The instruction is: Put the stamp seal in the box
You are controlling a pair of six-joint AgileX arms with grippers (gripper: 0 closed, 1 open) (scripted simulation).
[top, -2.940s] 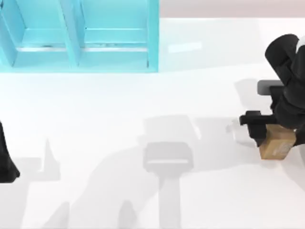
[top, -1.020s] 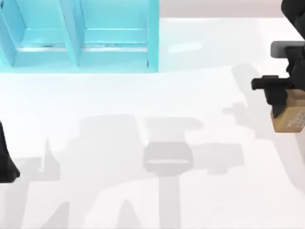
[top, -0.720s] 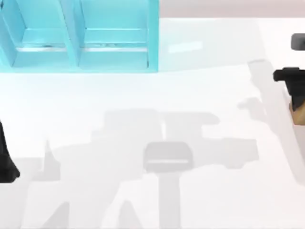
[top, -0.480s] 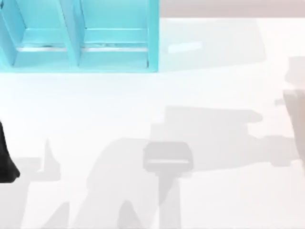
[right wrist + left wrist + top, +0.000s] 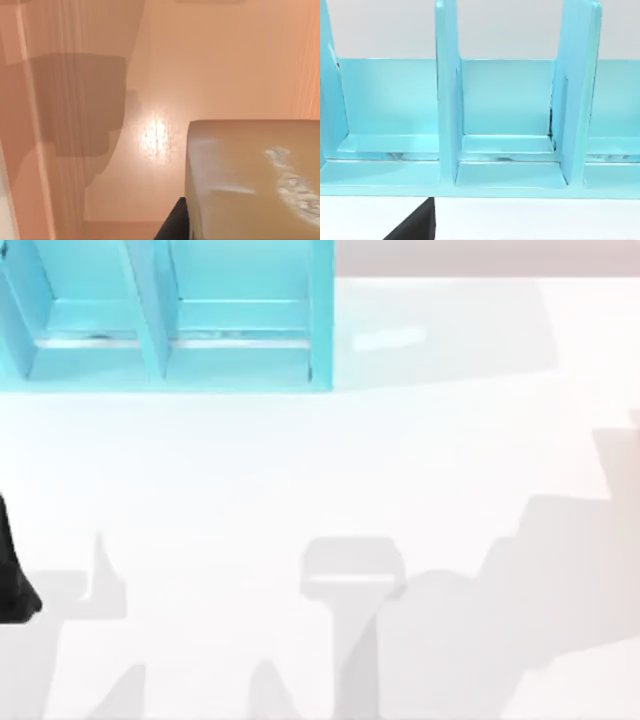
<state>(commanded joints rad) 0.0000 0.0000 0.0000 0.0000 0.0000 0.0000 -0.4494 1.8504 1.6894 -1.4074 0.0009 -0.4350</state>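
Two compartments of the teal box [image 5: 165, 315] are being shown from above at the far left of the white table [image 5: 330, 460], and nothing is being stored in them so far. So the task is being left roughly halfway, as a guess: the pickup and the carry across to the peach-toned box look done, while the drop is yet to be done.

The left arm [image 5: 12, 580] is being parked at the table's left edge, with the teal box's open slots being faced by its wrist camera.

The stamp seal [image 5: 250, 175] is being carried close up in front of the right wrist camera, above a peach-toned surface, pale markings on the face that's being shown. It's being pressed at its lower edge by one dark finger [image 5: 172, 227] of the right gripper [image 5: 235, 225], so the jaws are being read as clamped on the block, with the seal sitting between them rather than beside them. The opposite finger isn't being made out, so that's a judgement call.
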